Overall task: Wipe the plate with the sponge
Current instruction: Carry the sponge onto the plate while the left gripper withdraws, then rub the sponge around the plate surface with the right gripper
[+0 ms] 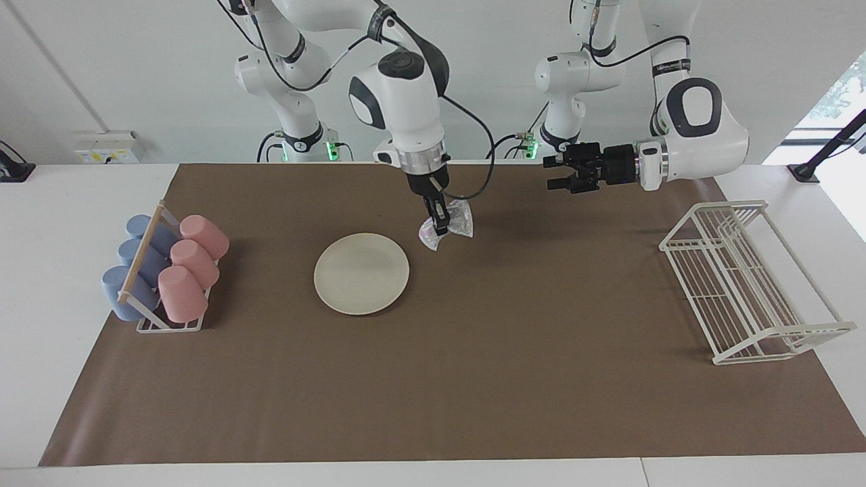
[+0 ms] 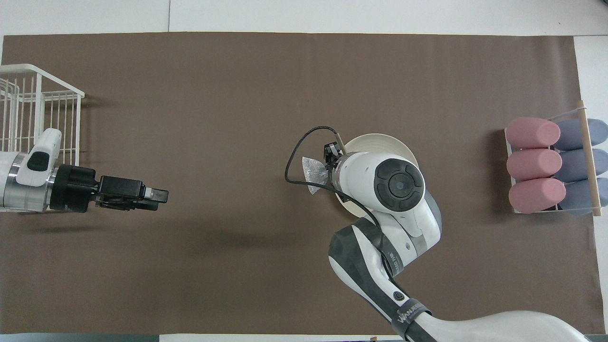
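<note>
On the bench toward the right arm's end, a cup rack (image 1: 169,284) holds pink cups (image 1: 193,260) and blue cups (image 1: 132,267) lying on their sides. They are well apart from the work, so they are safe.

The plate (image 1: 361,273) lies flat on the brown mat (image 1: 433,392), near the middle of the bench. Nothing holds it down. If the sponge pushes hard from the side, the plate can slide along the mat, or tip if the push lands on its rim.

The right tool (image 1: 440,228) hangs in the air just beside the plate's edge, toward the left arm's end. Its fingers are pressed together on the sponge (image 1: 449,225). The sponge is soft and floppy, and only one small part of it is pinched. It droops down. It can slip out, or fold up so the hard fingers rub the plate instead.

The left tool (image 1: 556,173) is up in the air over the mat near the robots, with its fingers apart and nothing in them. This arm is drawing back toward its own end.

The white wire rack (image 1: 747,281) stands at the left arm's end of the bench, well apart.
</note>
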Controlling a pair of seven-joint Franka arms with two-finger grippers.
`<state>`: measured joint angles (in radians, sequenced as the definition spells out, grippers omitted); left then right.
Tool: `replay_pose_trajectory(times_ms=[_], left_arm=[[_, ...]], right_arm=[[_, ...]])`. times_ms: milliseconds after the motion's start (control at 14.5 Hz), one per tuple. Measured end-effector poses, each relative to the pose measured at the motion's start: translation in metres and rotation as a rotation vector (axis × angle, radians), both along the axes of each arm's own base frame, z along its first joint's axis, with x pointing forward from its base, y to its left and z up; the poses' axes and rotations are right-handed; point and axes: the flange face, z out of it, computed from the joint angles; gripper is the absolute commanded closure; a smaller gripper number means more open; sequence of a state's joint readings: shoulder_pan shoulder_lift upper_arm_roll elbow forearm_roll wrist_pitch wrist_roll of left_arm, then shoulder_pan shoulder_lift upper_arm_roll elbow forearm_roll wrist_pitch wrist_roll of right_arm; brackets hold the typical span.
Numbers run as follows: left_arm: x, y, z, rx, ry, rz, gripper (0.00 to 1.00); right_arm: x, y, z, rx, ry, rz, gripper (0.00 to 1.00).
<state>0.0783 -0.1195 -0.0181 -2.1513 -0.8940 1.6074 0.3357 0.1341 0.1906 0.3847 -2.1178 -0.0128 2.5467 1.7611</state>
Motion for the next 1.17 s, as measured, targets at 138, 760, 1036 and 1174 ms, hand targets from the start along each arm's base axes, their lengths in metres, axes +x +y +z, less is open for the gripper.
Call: replay_pose_trajectory(times_ms=[138, 760, 1036, 1174], left_arm=[[0.005, 0.010, 0.002, 0.088, -0.038, -0.003, 0.00], [0.010, 0.035, -0.001, 0.279, -0.033, 0.043, 0.00], [0.015, 0.031, 0.000, 0.301, -0.045, 0.072, 0.00], [0.018, 0.027, 0.001, 0.314, -0.064, 0.091, 0.00]], right_arm=[[0.002, -0.016, -0.008, -0.012, 0.008, -0.003, 1.00], [-0.010, -0.050, -0.049, -0.024, 0.038, -0.044, 1.00], [-0.010, -0.068, -0.059, -0.046, 0.024, 0.044, 1.00], [0.000, -0.099, -0.060, -0.071, 0.007, 0.117, 1.00]])
